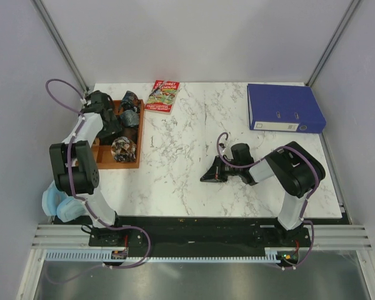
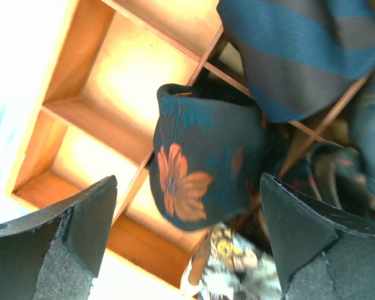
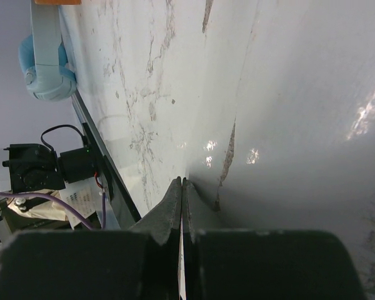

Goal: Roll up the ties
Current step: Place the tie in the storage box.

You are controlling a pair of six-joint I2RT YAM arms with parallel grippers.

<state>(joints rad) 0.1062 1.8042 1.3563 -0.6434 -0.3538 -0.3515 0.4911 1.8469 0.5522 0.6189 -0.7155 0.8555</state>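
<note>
A white marble-veined tabletop [image 1: 187,137] stands between plain grey walls [image 1: 206,37], metal posts [image 1: 59,44] at the far corners, under even light.

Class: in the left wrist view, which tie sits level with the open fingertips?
The dark teal tie with an orange flower, level with the left gripper's tips; the striped blue tie lies above, the pale floral tie below.

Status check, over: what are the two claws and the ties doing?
Left gripper open over wooden divided tray. Rolled dark-blue tie with orange flower sits there, unheld. Right gripper shut, empty, on white marble table. No obstruction seen.
</note>
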